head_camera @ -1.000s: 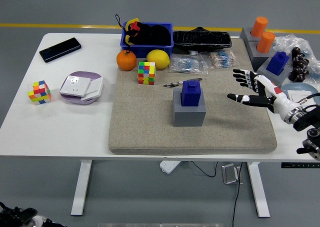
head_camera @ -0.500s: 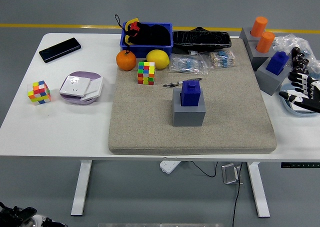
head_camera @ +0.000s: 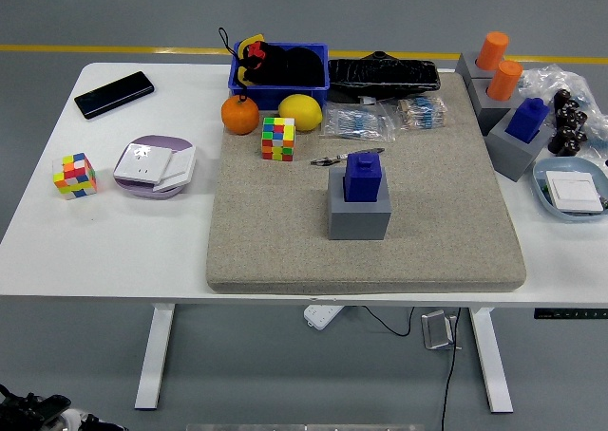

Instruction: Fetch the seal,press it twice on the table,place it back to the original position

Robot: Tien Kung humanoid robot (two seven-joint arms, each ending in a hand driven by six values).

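Note:
The blue seal [head_camera: 364,176] stands upright in its grey block holder [head_camera: 359,212] in the middle of the grey felt mat [head_camera: 285,251]. The right hand does not show in the head view. Nothing touches the seal.
On the mat's far edge are an orange [head_camera: 240,115], a lemon [head_camera: 300,112], a colour cube [head_camera: 278,139], a pen [head_camera: 345,156], a blue bin [head_camera: 279,70] and bags. At right stand grey blocks with orange pegs [head_camera: 498,65], another blue seal [head_camera: 526,121] and a blue dish [head_camera: 572,188]. At left lie a phone [head_camera: 114,94], a second cube [head_camera: 75,175] and a plate [head_camera: 155,163].
The right hand, open over the mat's right side a second ago, has pulled back to the right and left the view. The seal has not moved.

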